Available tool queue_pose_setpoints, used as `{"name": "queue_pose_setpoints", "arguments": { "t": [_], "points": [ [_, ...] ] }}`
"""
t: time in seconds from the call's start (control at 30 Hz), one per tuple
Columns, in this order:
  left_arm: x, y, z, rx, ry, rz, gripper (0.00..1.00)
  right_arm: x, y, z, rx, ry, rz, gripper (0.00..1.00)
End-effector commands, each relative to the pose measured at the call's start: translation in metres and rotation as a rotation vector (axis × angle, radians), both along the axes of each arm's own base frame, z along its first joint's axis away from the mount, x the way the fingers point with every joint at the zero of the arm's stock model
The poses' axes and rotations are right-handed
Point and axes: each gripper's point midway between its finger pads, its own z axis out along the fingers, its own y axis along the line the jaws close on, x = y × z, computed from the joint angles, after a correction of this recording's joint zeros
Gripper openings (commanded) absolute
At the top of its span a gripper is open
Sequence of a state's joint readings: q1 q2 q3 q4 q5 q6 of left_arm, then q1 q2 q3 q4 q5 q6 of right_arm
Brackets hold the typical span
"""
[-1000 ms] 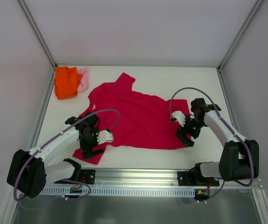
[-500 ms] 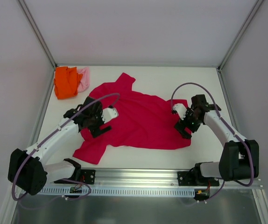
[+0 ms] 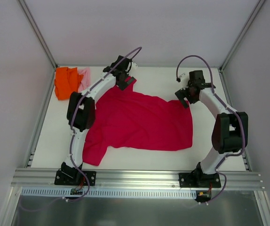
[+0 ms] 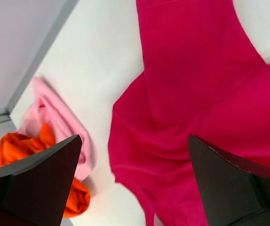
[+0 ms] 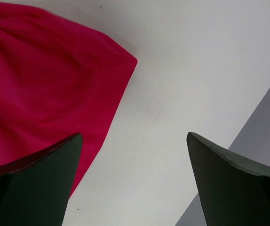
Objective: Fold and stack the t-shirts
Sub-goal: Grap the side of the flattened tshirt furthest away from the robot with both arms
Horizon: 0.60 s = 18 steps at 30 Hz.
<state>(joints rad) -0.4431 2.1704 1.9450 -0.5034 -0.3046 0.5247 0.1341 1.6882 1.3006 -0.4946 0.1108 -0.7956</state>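
Early: crimson t-shirt (image 3: 139, 123) flat, unfolded, mid bench (image 3: 204, 147); orange t-shirt (image 3: 65, 83) & pink t-shirt (image 3: 84, 79) bunched at far-left corner, no stack. Left pincer (image 3: 125, 83), right pincer (image 3: 184, 97) both spread, empty, by far sleeve and far hem corner respectively.

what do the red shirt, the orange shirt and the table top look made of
Red shirt: soft matte knit cloth, probably cotton jersey; it lies in loose folds, with a stitched hem. Orange shirt: similar matte cloth, bunched up. Table top: smooth white hard sheet, maybe laminate or plastic; faint fine lines cross it.
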Motion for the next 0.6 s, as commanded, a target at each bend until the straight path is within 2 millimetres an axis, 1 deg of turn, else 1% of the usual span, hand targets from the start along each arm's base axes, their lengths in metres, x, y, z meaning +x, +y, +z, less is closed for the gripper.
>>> {"name": "queue_pose_setpoints", "arguments": {
  "t": [0.0,0.07,0.1,0.13,0.3,0.33,0.37,0.47,0.5,0.53,0.57],
  "points": [
    [0.016,0.017,-0.008,0.022,0.012,0.086,0.99,0.012,-0.008,0.009,-0.038,-0.024,-0.074,1.00],
    [0.025,0.016,-0.016,0.016,0.007,0.086,0.99,0.016,-0.010,0.005,-0.053,-0.027,-0.084,1.00],
    [0.029,0.011,-0.018,-0.001,0.002,0.069,0.99,0.017,-0.012,0.003,-0.063,-0.026,-0.085,1.00],
    [0.031,0.010,-0.026,0.007,0.005,0.065,0.99,0.016,-0.013,-0.001,-0.066,-0.019,-0.088,1.00],
    [0.042,0.010,-0.037,-0.012,-0.007,0.070,0.99,0.011,-0.006,-0.014,-0.041,0.020,-0.059,1.00],
    [0.047,0.011,-0.036,-0.024,-0.030,0.085,0.99,0.012,-0.005,-0.015,-0.040,0.018,-0.058,1.00],
    [0.050,0.015,-0.038,-0.029,-0.032,0.095,0.99,0.012,-0.003,-0.015,-0.036,0.021,-0.052,1.00],
    [0.057,0.017,-0.036,-0.055,-0.055,0.106,0.99,0.011,-0.001,-0.018,-0.027,0.026,-0.038,1.00],
    [0.060,0.023,-0.036,-0.057,-0.064,0.123,0.99,0.011,-0.001,-0.019,-0.028,0.025,-0.035,0.99],
    [0.065,0.025,-0.033,-0.073,-0.090,0.141,0.99,0.011,-0.001,-0.021,-0.032,0.026,-0.032,1.00],
    [0.069,0.032,-0.031,-0.083,-0.099,0.160,0.99,0.010,0.000,-0.024,-0.034,0.025,-0.029,1.00]
  ]
}}
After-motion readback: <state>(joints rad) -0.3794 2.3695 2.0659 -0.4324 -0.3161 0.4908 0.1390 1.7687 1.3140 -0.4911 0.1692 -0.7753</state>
